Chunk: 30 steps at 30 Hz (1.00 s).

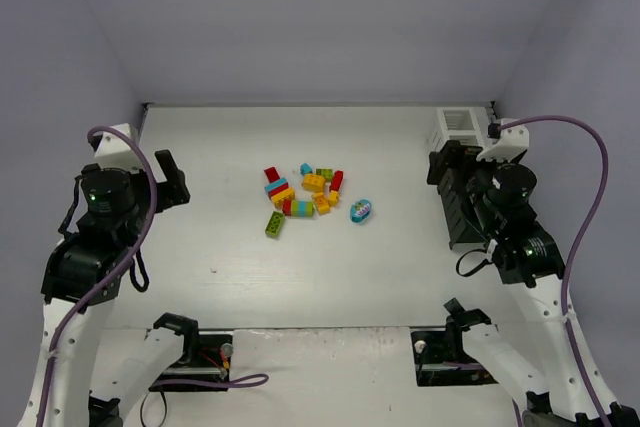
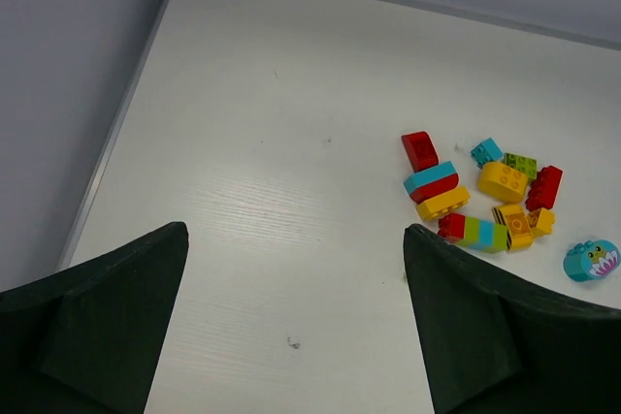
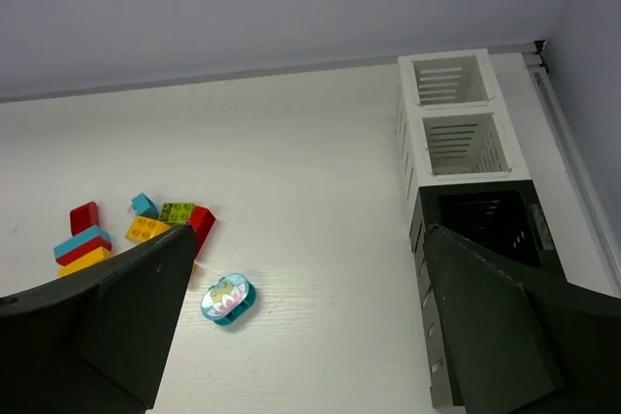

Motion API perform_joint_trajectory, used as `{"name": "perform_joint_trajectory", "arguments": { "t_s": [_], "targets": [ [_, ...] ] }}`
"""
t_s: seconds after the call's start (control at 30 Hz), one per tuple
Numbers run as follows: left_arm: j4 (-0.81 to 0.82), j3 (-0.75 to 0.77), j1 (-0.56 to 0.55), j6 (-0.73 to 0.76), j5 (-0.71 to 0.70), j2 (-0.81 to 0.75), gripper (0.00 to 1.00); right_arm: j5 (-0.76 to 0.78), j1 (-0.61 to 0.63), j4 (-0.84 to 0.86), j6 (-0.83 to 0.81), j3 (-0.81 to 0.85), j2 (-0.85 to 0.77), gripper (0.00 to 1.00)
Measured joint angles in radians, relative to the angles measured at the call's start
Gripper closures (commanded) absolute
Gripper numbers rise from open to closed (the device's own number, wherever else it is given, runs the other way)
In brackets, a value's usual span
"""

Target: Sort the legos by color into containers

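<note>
The legos (image 1: pixel 305 195) lie in a loose cluster at the table's middle: red, yellow, orange, green and cyan bricks, some stuck together. A green brick (image 1: pixel 274 224) sits at the cluster's near left and a cyan oval piece (image 1: pixel 362 210) at its right. The containers (image 3: pixel 464 143) stand in a row at the right edge: two white slatted bins at the far end, then black ones (image 3: pixel 485 223). My left gripper (image 1: pixel 174 179) hangs open left of the cluster (image 2: pixel 485 196). My right gripper (image 3: pixel 310 235) is open beside the black bins, holding nothing, with the oval (image 3: pixel 229 299) to its left.
Grey walls close the table on the left, back and right. The arm bases and their cables (image 1: pixel 200 352) sit along the near edge. The black bins (image 1: pixel 462 217) are partly hidden under my right arm in the top view.
</note>
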Motion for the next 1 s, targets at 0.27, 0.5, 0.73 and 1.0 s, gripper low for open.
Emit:
{"name": "perform_joint_trajectory", "arguments": {
  "t_s": [0.27, 0.5, 0.73, 1.0],
  "targets": [
    [-0.014, 0.000, 0.000, -0.023, 0.012, 0.010, 0.15, 0.001, 0.024, 0.001, 0.060, -0.002, 0.074, 0.00],
    [-0.021, -0.041, 0.000, -0.061, 0.037, 0.027, 0.15, 0.040, 0.031, -0.029, 0.218, 0.024, 0.254, 0.00],
    [-0.022, -0.076, 0.000, -0.102, 0.060, 0.071, 0.15, 0.101, 0.129, -0.088, 0.409, 0.115, 0.541, 0.18],
    [-0.028, -0.085, 0.000, -0.124, 0.090, 0.072, 0.15, 0.143, 0.273, -0.150, 0.658, 0.158, 0.802, 0.17]
  ]
}}
